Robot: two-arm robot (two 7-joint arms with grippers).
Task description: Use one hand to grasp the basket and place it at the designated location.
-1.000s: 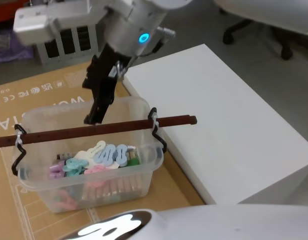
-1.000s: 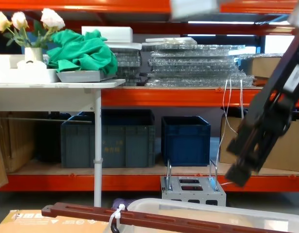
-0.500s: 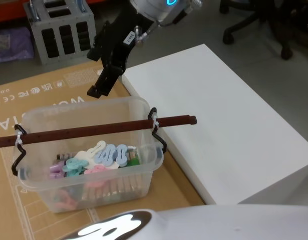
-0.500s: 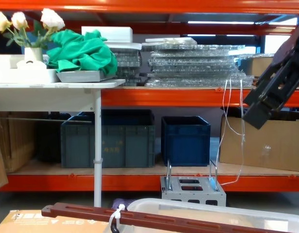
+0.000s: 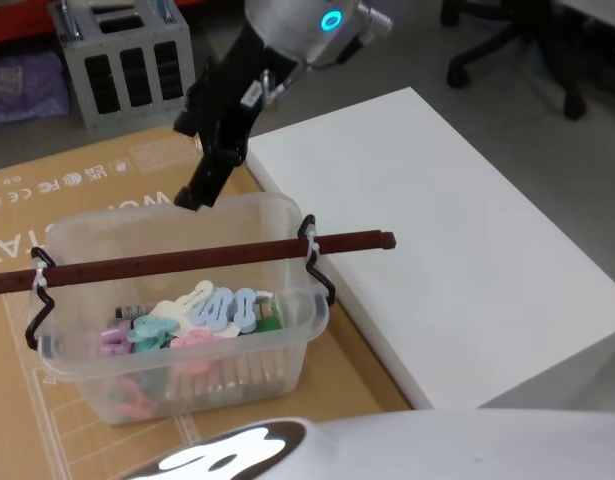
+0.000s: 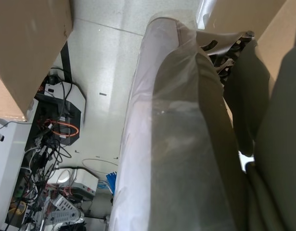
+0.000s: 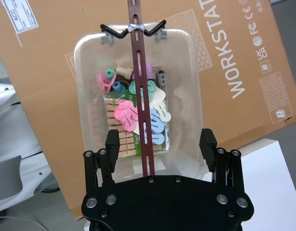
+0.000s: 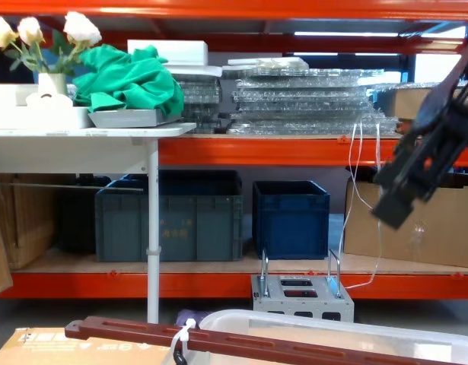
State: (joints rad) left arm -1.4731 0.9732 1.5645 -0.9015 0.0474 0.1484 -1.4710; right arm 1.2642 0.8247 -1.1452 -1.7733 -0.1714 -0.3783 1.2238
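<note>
The basket (image 5: 277, 360) sits on brown cardboard (image 5: 87, 170), just beside a white block (image 5: 437, 240). The right claw (image 7: 160, 139) hangs above it, fingers spread wide. The tub looks light and bendy, so I would pinch the stiff brown bar (image 5: 187, 262) near its middle

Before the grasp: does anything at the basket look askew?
Only the handle: the bar overhangs the basket at both ends, one end above the white block. Nothing is spilled. The right gripper hovers open above it.
</note>
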